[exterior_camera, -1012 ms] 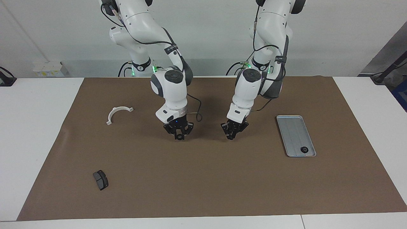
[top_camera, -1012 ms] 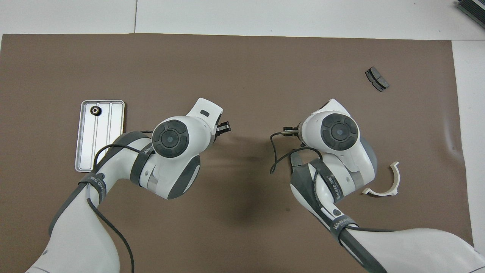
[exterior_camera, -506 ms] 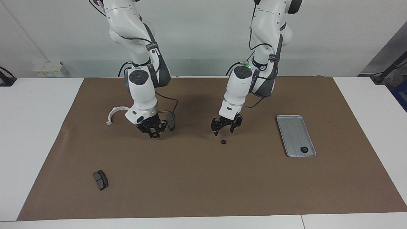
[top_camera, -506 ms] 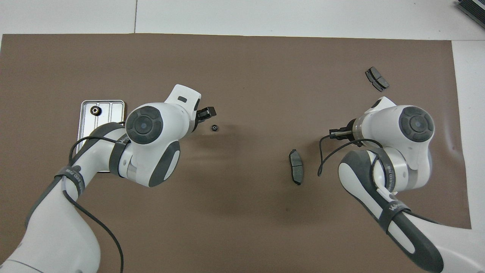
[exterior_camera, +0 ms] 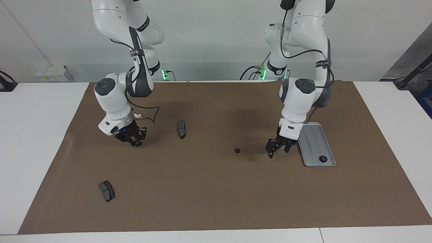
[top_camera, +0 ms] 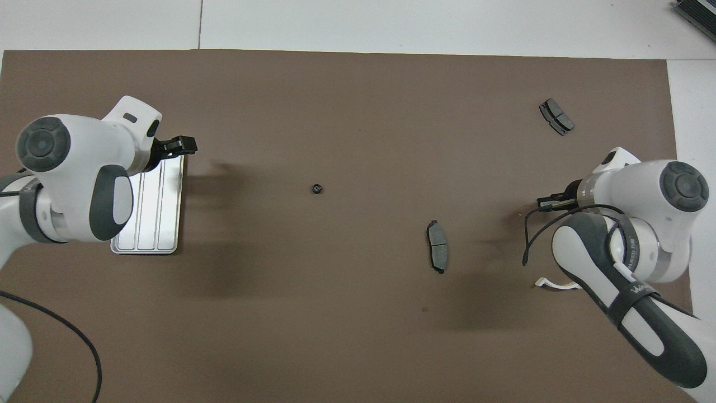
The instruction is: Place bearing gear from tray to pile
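The silver tray [exterior_camera: 312, 136] lies toward the left arm's end of the mat and holds one small black bearing gear [exterior_camera: 323, 158] at its end farthest from the robots. My left gripper [exterior_camera: 277, 150] is open and empty, low over the mat beside the tray; it also shows in the overhead view [top_camera: 182, 146]. A second bearing gear [exterior_camera: 237, 150] lies loose mid-mat. My right gripper [exterior_camera: 135, 141] is shut on a small dark round gear, low over the mat by the pile. Of the white bracket only a tip [top_camera: 551, 284] shows.
A single dark brake pad [exterior_camera: 181, 128] lies on the brown mat [exterior_camera: 216, 202] between the two grippers. A pair of brake pads [exterior_camera: 106, 190] lies farther from the robots, toward the right arm's end. In the overhead view the left arm covers the tray's gear.
The left gripper opened, left a gear mid-mat and moved to the tray's side. The right gripper carried its gear toward the right arm's end, uncovering the single brake pad.
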`<state>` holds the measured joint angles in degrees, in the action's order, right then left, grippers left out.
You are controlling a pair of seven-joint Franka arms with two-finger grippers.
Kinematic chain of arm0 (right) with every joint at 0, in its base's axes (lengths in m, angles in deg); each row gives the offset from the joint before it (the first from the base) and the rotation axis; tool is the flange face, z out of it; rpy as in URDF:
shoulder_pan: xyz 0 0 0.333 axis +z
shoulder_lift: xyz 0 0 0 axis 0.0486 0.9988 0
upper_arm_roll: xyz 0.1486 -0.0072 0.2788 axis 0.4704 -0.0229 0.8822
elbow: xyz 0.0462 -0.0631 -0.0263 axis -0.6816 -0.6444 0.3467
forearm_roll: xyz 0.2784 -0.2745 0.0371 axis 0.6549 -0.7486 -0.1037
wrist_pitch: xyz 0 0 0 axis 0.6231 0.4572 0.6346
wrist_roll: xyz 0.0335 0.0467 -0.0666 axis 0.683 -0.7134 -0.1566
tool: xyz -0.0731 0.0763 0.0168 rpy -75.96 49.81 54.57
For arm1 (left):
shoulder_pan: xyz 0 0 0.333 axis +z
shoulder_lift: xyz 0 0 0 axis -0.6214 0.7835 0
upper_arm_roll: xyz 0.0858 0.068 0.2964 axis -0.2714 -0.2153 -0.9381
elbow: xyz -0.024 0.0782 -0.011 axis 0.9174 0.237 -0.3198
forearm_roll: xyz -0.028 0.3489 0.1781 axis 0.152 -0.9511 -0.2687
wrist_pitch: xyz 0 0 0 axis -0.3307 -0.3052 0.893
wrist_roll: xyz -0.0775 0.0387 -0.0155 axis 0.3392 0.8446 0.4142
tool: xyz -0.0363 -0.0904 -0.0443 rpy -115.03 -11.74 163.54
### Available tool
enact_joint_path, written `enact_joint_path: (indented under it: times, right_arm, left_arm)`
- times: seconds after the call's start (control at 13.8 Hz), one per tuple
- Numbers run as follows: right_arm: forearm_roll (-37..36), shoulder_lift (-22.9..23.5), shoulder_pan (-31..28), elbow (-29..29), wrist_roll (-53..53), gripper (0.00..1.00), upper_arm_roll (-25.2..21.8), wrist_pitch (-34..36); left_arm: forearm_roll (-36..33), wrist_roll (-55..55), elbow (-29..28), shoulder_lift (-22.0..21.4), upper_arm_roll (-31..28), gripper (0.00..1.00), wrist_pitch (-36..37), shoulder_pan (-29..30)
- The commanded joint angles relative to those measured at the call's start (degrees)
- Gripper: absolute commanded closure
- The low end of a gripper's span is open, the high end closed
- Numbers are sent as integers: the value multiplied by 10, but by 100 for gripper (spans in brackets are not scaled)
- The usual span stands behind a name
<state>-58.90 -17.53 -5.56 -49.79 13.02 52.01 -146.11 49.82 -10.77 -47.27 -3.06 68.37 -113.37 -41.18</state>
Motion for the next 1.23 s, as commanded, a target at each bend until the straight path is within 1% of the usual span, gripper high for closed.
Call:
enact_joint_path:
  times: [0.0,0.07,0.14,0.22,0.29,0.36,0.43,0.58,0.65,0.79,0.94,1.16]
  right_arm:
    - [17,15,-24,8,37,100,8,-26]
    - [17,20,-28,15,37,93,8,-26]
    - [17,22,-29,16,38,79,8,-27]
    - [17,22,-29,20,36,62,8,-26]
    - [17,24,-29,30,33,34,8,-18]
    - [17,26,-27,37,31,3,8,-15]
    - [17,25,-25,42,31,0,9,-11]
    - [17,20,-12,61,12,0,11,11]
    - [17,20,6,78,-16,0,11,32]
    - [17,23,56,110,-88,0,10,55]
    - [8,27,122,140,-183,0,10,65]
    - [5,59,181,214,-267,0,9,112]
  left_arm:
    - [-2,-83,0,-4,8,9,19,43]
    - [-2,-99,-5,-4,9,10,15,57]
    - [-2,-118,-8,-4,8,12,13,63]
    - [-1,-130,-12,-3,8,13,7,65]
    - [-2,-131,-12,0,8,17,2,69]
    - [-2,-131,-12,5,8,22,-9,69]
    - [-2,-131,-12,14,8,26,-19,70]
    - [-1,-131,-17,20,8,30,-39,72]
    - [-2,-132,-23,21,8,32,-45,72]
    - [-1,-131,-33,22,8,35,-57,72]
    - [-1,-131,-40,26,8,37,-67,73]
    - [-1,-130,-48,26,8,47,-68,72]
